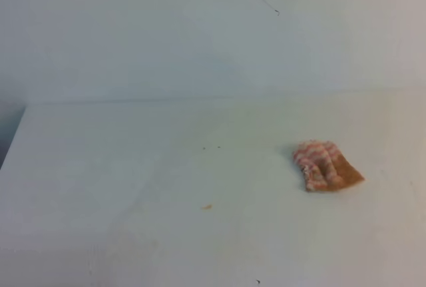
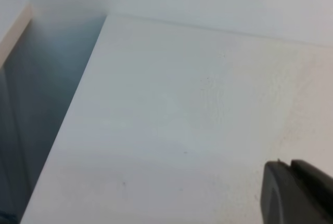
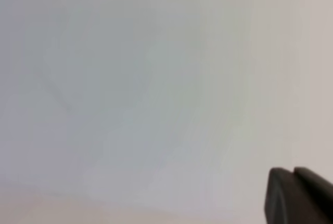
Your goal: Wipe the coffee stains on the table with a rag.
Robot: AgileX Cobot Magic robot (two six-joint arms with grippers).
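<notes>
Table: a wide, plain white tabletop point(image 1: 133, 167) fills most of the exterior high view, with a few tiny dark specks scattered on it.
Wall: a pale wall point(image 1: 166, 27) rises behind the table's far edge.
Rag: 1 small crumpled cloth point(image 1: 326, 166) lies flat on the table, to the right of centre and about midway between the near and far edges. Its left part has pink-and-white stripes; its right part is tan-orange and ends in a corner that points right.
Coffee stains: no glossy orange-brown blob can be made out in any view. The only mark of that colour is a tiny tan speck point(image 1: 207, 206) on the table, left of the rag and nearer the front, well apart from it.
Left gripper: only a dark, blurred piece of it point(image 2: 296, 193) shows, in the near right corner of the left wrist view, above bare tabletop. Whether its jaws are apart or together cannot be told.
Right gripper: only a dark, blurred piece point(image 3: 299, 195) shows, in the near right corner of the right wrist view, against a pale, out-of-focus surface. The set of its jaws cannot be told either.
Arms: neither arm appears in the exterior high view.
Table's left edge: in the left wrist view the tabletop ends at a straight edge, with a shadowed grey-blue gap point(image 2: 41, 104) beyond it.
</notes>
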